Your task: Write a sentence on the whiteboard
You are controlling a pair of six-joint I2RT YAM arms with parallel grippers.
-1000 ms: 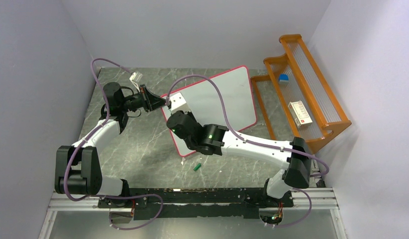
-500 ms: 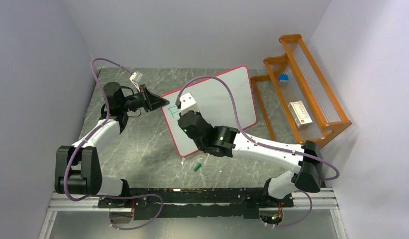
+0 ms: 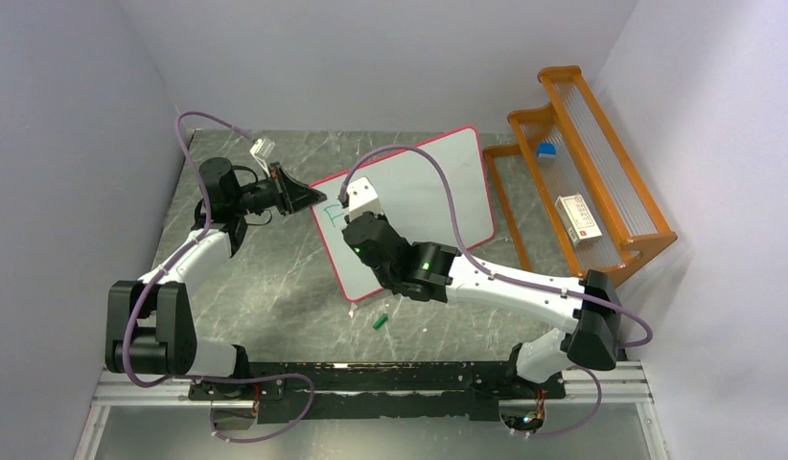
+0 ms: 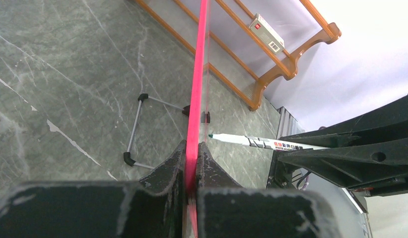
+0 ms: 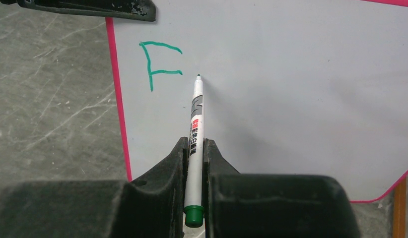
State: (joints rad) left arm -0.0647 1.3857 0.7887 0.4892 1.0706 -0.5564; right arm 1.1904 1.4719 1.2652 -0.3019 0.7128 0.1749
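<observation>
The whiteboard [image 3: 438, 192], white with a thin pink frame, stands tilted on the table. My left gripper [image 3: 316, 199] is shut on its left edge, and the left wrist view shows the pink frame [image 4: 198, 84] pinched between the jaws of the left gripper [image 4: 192, 148]. My right gripper [image 5: 194, 144] is shut on a white marker [image 5: 196, 116] with a green end. The marker's tip sits at the board's face, just right of a green letter F [image 5: 160, 64], the only part of the sentence that shows.
An orange wooden rack [image 3: 601, 230] stands at the right and holds a white box [image 3: 577, 217] and a small blue item [image 3: 545, 149]. A green marker cap [image 3: 380, 321] lies on the marble table in front of the board. Grey walls close in on three sides.
The right arm has moved a little to the right, uncovering the green F near the board's left edge. The left gripper has kept its hold and place.
</observation>
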